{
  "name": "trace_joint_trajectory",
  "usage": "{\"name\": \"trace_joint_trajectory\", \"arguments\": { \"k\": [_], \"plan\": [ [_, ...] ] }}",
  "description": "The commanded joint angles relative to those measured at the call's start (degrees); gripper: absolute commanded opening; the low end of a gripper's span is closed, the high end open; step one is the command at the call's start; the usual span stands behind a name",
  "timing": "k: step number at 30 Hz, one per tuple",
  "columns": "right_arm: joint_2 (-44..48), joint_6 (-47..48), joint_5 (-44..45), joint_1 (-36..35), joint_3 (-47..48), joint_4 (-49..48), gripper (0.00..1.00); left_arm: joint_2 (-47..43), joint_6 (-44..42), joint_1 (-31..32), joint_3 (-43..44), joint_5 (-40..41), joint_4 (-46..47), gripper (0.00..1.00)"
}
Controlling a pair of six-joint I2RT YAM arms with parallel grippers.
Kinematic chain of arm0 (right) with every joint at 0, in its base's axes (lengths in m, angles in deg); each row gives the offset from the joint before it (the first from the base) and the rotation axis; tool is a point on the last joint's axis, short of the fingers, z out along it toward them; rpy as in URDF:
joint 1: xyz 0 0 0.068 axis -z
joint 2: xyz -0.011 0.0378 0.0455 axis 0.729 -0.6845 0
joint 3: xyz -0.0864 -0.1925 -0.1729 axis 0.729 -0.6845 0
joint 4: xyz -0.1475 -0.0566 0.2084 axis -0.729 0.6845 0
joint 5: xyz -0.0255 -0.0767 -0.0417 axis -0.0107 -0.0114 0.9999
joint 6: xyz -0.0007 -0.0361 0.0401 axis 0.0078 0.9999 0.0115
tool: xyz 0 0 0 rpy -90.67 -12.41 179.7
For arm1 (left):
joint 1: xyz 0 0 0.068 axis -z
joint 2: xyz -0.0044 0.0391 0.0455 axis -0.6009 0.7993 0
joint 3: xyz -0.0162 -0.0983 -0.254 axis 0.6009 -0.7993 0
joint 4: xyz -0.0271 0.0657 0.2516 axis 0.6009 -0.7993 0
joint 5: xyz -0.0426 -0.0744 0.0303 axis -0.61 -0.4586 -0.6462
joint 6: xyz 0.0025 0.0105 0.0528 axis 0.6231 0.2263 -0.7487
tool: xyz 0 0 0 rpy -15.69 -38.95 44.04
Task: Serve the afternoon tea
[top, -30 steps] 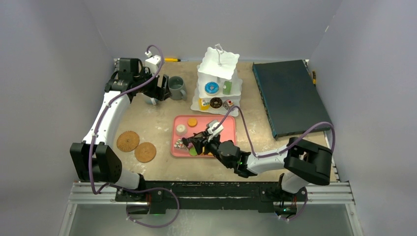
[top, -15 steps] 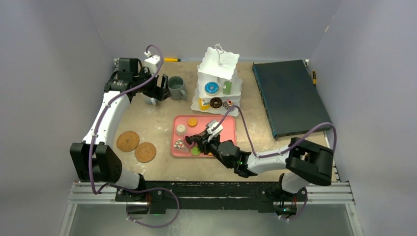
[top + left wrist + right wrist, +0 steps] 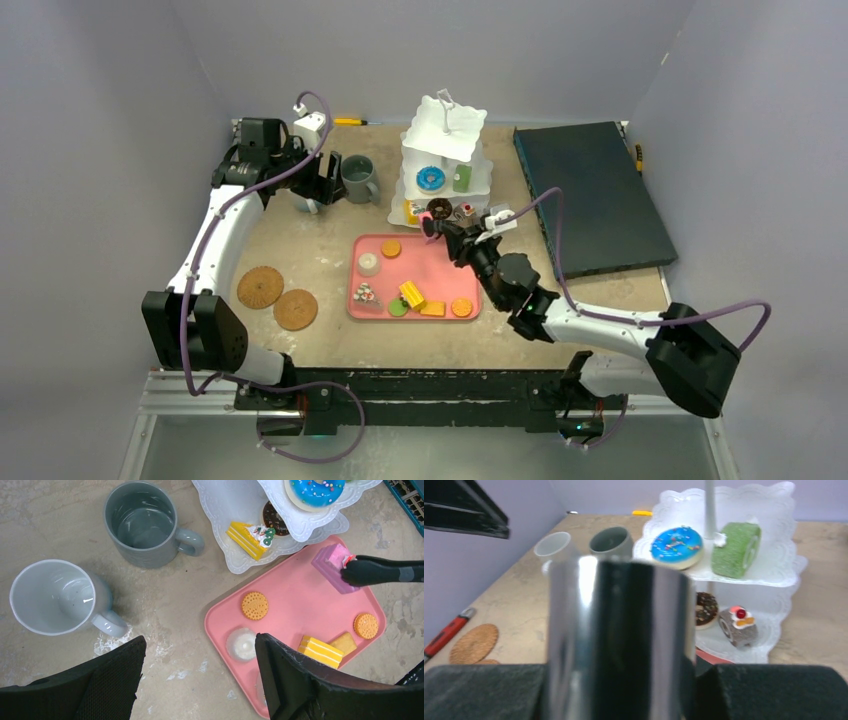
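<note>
The white three-tier stand (image 3: pixel 443 165) holds a blue donut (image 3: pixel 431 178), a green roll (image 3: pixel 462 178) and a chocolate donut (image 3: pixel 438 209). My right gripper (image 3: pixel 482 246) is shut on black tongs (image 3: pixel 382 571). The tongs pinch a pink cake piece (image 3: pixel 332 565) over the tray's far edge, near its middle, beside the stand's lowest tier. In the right wrist view the tongs' shiny handle (image 3: pixel 616 640) fills the gap in the gripper (image 3: pixel 619 690). My left gripper (image 3: pixel 325 180) is open and empty above the white mug (image 3: pixel 52 597) and grey mug (image 3: pixel 142 522). Two cork coasters (image 3: pixel 260 287) lie front left.
The pink tray (image 3: pixel 440 270) holds an orange biscuit (image 3: pixel 391 248), a white dome (image 3: pixel 369 263), a yellow cake (image 3: pixel 411 294) and others. A dark teal box (image 3: pixel 590 195) lies at the right. A yellow-handled tool (image 3: pixel 350 121) lies at the back wall.
My right arm has lifted off the tray's front left and swung back and right toward the stand, carrying the tongs with the pink cake. The left arm has not moved.
</note>
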Motion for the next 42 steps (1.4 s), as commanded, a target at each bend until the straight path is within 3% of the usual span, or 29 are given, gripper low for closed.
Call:
{"name": "trace_joint_trajectory", "arguments": {
  "k": [1,9,17,26,42],
  "plan": [
    [2.3,-0.5,2.7,3.1,-1.0,4.1,0.21,-2.2,-0.9,-0.7,0.5,-0.8,1.0,0.79],
    [6.5,-2.2,4.8,9.7,-4.5,7.5,0.21,-2.2,-1.0,-0.7,0.1,-1.0,1.3,0.79],
    [5.1,-1.2,4.5,17.5,-4.1,5.3,0.21,-2.0,-0.9,-0.8,0.0,-1.3,1.4,0.79],
    [-3.3,-0.2,-1.9,25.7,0.1,-2.2,0.21,-1.6,-0.9,-0.9,0.2,-1.7,1.3,0.79],
    [-14.4,-1.0,-8.7,29.5,6.9,-8.7,0.21,-0.8,-0.9,-0.9,-0.1,-2.1,1.8,0.79]
  ]
}}
